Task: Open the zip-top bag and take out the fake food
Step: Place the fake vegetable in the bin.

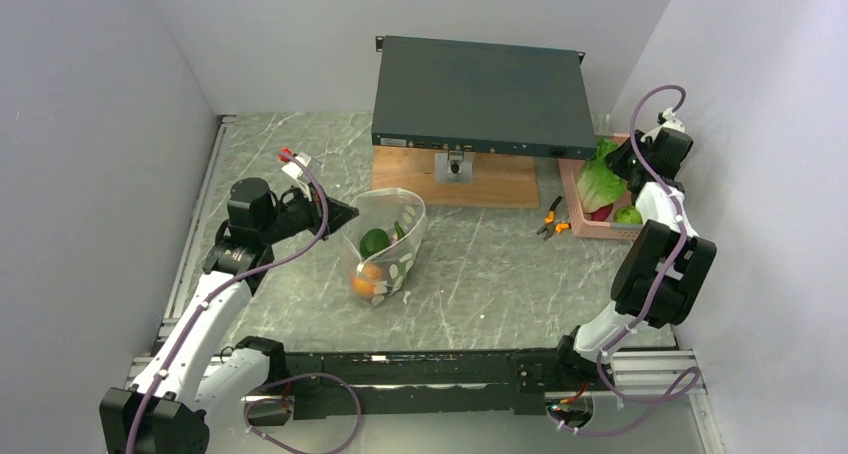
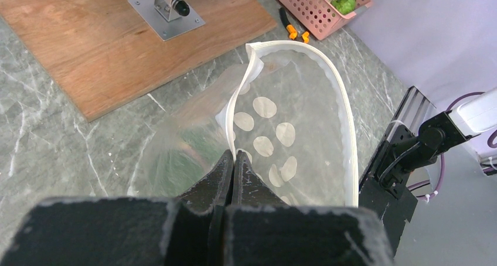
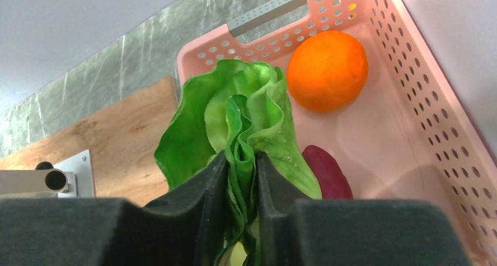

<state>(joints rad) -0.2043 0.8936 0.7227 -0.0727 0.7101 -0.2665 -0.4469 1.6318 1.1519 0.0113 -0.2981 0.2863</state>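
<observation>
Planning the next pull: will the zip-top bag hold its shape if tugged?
Probably floppy: the zip-top bag sags and creases below the rim pinched by the left gripper. Likely bottom-heavy, since the orange ball sits low inside. That thicker rim seems to hold the mouth open.

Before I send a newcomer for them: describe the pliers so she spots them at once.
At the table's back stands a dark flat box above a wooden board; right of it sits a pink basket. The pliers lie on the table beside its left wall, the only orange-handled tool.

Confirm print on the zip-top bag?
White oval dots on the clear zip-top bag; best in left wrist view.
</observation>
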